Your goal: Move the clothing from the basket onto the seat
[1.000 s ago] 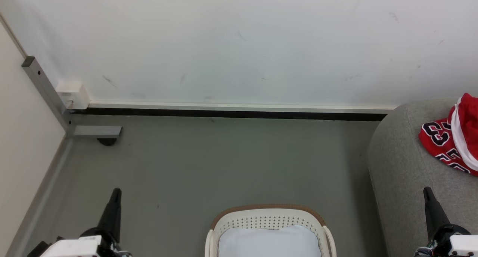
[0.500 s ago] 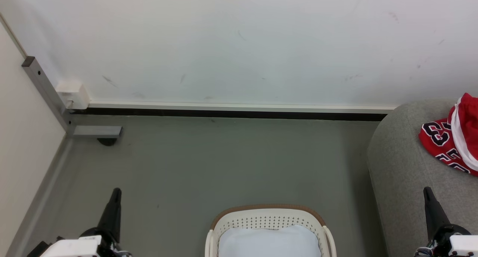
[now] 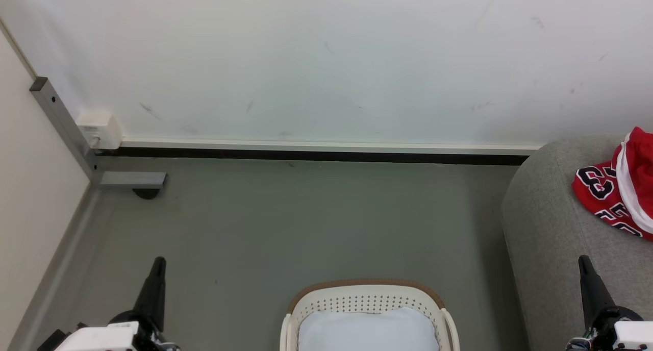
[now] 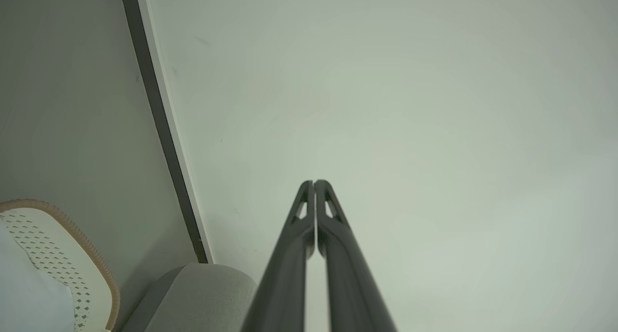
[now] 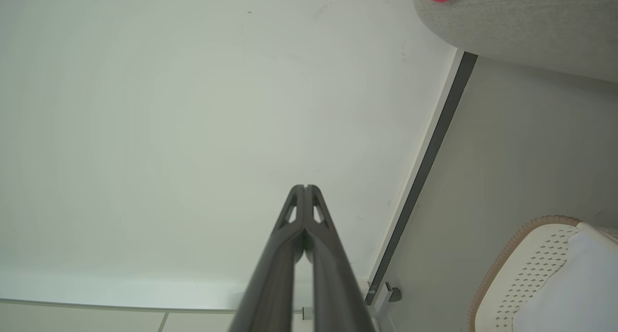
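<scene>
the red clothing lies on the grey seat, well apart from the basket, which holds a pale cushion. left fingers and right fingers are pressed together, empty. looks about finished to me; next, maybe check under that cushion.

**Left gripper**: two long fingers are recorded, matte dark grey to black, tapering to narrow rounded tips. A slim triangular cut-out is noted just behind each tip.

**Right gripper**: the same build and finish are noted.

**Mounting:** each finger pair is carried on a rounded black base. Behind it a white box-shaped housing with squared edges is seen.

**Wiring:** thin coloured cables are glimpsed beside the right housing, too small for detail to be read.
</scene>
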